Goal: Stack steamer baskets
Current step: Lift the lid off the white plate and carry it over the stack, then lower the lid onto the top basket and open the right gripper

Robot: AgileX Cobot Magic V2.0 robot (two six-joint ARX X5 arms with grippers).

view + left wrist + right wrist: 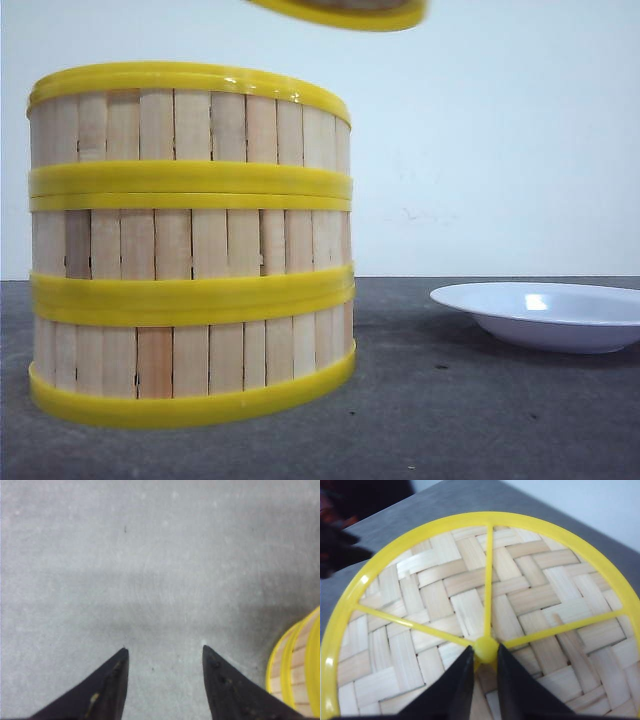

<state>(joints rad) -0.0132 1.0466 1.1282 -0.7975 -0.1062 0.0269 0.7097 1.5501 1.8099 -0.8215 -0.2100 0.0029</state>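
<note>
steamer baskets [190, 245] stacked three high on the dark table [450, 420], white plate [545, 313] off to their right, left gripper [164, 652] jaws spread wide and empty over bare table, right gripper [484, 652] pinching the woven lid [520, 595] by its yellow centre knob

A dark grey table [450, 420] carries a stack of three steamer baskets [190, 245] and a white shallow plate [545, 315]. In the left wrist view, the stack stands beside the fingertips [120, 660].
</note>
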